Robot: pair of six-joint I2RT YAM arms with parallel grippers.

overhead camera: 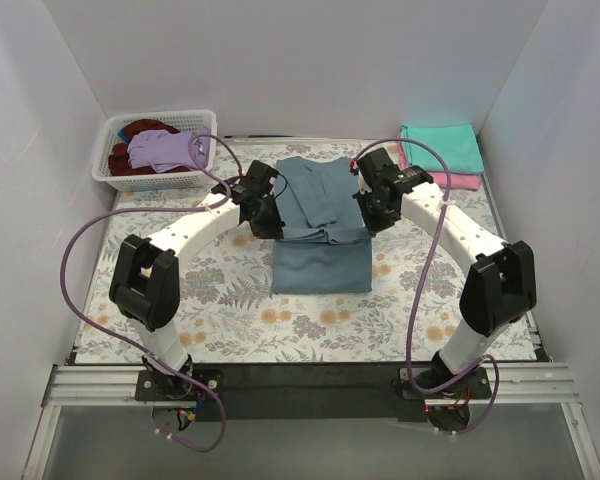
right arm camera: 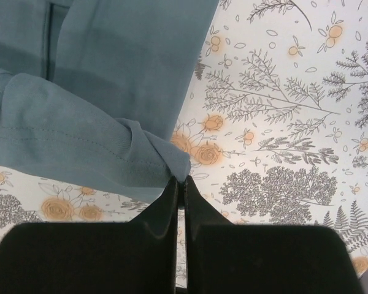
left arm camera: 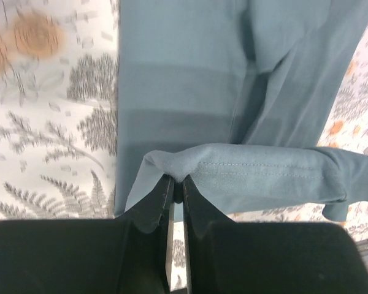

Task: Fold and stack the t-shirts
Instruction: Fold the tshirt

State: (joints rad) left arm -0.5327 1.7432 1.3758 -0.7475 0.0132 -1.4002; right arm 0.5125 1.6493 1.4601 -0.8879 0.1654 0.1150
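A slate blue-grey t-shirt (overhead camera: pixel 320 230) lies partly folded at the table's middle, its near part lifted over the far part. My left gripper (overhead camera: pixel 268 226) is shut on the shirt's left hem corner (left arm camera: pixel 172 168). My right gripper (overhead camera: pixel 372 218) is shut on the right hem corner (right arm camera: pixel 172 162). Both hold the hem a little above the cloth. A folded teal t-shirt (overhead camera: pixel 442 146) lies on a folded pink one (overhead camera: pixel 460 181) at the far right. Lilac (overhead camera: pixel 165 148) and dark red (overhead camera: pixel 145 130) shirts lie in the basket.
The white lattice basket (overhead camera: pixel 155 180) stands at the far left corner. A floral cloth (overhead camera: pixel 230 300) covers the table. White walls close in the left, right and back. Purple cables loop from both arms.
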